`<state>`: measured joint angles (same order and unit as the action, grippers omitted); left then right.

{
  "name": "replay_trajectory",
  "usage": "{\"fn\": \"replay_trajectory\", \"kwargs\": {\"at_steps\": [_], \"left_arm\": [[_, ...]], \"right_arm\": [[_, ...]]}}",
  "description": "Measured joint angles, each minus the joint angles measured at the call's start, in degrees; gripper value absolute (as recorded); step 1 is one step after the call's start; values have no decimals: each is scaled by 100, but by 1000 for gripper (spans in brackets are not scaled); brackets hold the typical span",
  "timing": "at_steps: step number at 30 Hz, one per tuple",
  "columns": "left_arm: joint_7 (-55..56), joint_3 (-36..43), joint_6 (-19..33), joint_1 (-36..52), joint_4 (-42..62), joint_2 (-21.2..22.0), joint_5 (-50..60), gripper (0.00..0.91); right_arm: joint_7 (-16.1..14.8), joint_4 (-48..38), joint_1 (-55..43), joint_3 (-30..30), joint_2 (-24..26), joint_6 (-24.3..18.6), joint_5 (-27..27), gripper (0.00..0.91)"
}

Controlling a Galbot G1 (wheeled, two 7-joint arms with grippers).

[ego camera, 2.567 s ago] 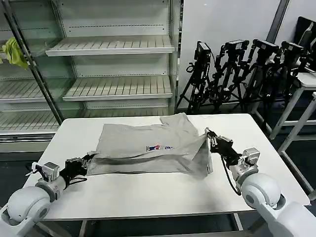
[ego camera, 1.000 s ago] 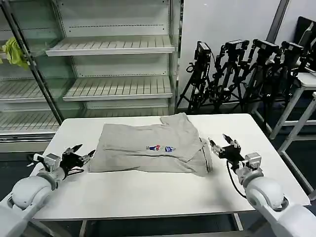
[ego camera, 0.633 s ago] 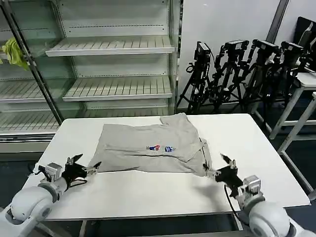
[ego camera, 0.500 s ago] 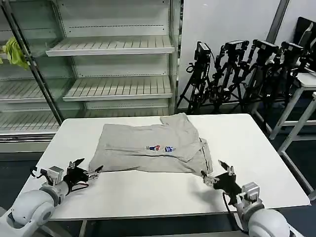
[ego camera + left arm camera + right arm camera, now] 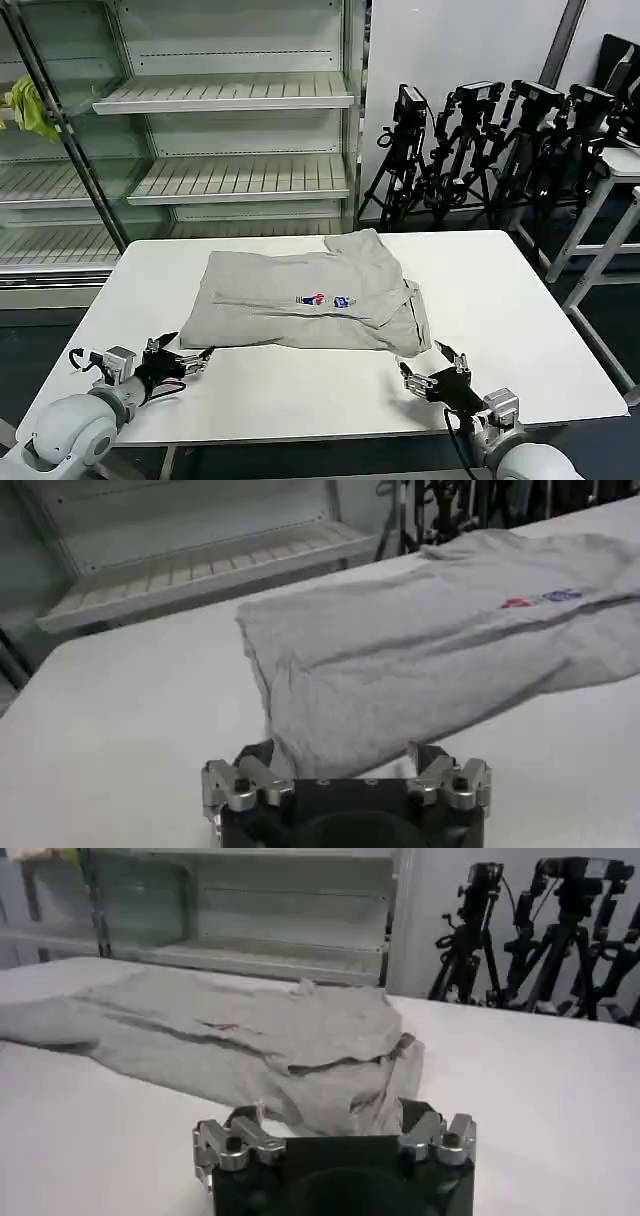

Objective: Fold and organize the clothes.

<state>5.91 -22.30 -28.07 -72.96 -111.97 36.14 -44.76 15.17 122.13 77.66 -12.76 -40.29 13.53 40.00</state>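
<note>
left gripper (image 5: 186, 360) and right gripper (image 5: 424, 371) both wide, empty (near table (image 5: 300, 385) front edge); t-shirt (image 5: 305, 297) folded between

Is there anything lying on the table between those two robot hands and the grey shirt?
Nothing visible. The left hand and right hand sit open near the table's front edge, with bare white table between them and the T-shirt.
</note>
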Motion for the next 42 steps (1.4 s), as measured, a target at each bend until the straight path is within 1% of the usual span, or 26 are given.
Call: {"fn": "replay_trajectory", "kwargs": {"at_steps": [1, 2, 3, 6, 9, 10, 11, 12, 13, 14, 15, 16, 17, 18, 20, 22, 23, 28, 42], "left_arm": [[-4, 6, 7, 10, 11, 5, 5, 907], [-5, 15, 16, 17, 21, 7, 11, 907], [-17, 25, 27, 20, 29, 12, 19, 907], [-33, 56, 56, 22, 42, 32, 52, 907], [-44, 72, 72, 18, 41, 47, 70, 907], [-48, 73, 76, 16, 40, 49, 74, 887], [-51, 73, 84, 13, 36, 50, 80, 867], [-53, 73, 90, 11, 33, 51, 84, 826], [-54, 71, 94, 8, 31, 51, 86, 685], [-58, 67, 102, -2, 24, 51, 92, 584], [-61, 61, 108, -9, 20, 50, 96, 373], [-64, 54, 116, -17, 14, 48, 99, 81], [-69, 40, 130, -27, 11, 45, 106, 50], [-73, 33, 139, -34, 11, 44, 114, 50], [-85, 21, 162, -53, 11, 43, 127, 50], [-97, 17, 178, -69, 10, 36, 146, 50], [-100, 17, 184, -72, 10, 31, 152, 50], [-112, 16, 206, -77, 10, 16, 168, 50], [-138, 25, 254, -89, 34, 41, 233, 50]], "right_arm": [[-8, -19, -10, 4, -16, -5, -11, 695], [-16, -41, -22, 9, -35, -12, -23, 685], [-23, -62, -34, 16, -51, -19, -33, 655], [-51, -142, -84, 34, -118, -33, -67, 635], [-78, -209, -111, 47, -170, -54, -109, 564], [-88, -227, -116, 50, -187, -59, -123, 524], [-96, -244, -117, 51, -206, -65, -139, 504], [-102, -256, -117, 51, -222, -68, -152, 474], [-108, -268, -116, 51, -238, -74, -167, 423], [-117, -279, -108, 51, -253, -82, -187, 383], [-128, -286, -100, 51, -263, -90, -205, 322], [-136, -291, -95, 51, -272, -95, -219, 252], [-143, -296, -88, 49, -282, -103, -234, 232], [-148, -305, -82, 48, -290, -110, -246, 202], [-155, -318, -78, 46, -304, -119, -267, 181], [-162, -332, -78, 45, -312, -126, -284, 71], [-167, -333, -77, 44, -314, -130, -292, 71], [-178, -361, -80, 23, -329, -147, -315, 0], [-203, -417, -88, 18, -370, -185, -352, 0]]}}
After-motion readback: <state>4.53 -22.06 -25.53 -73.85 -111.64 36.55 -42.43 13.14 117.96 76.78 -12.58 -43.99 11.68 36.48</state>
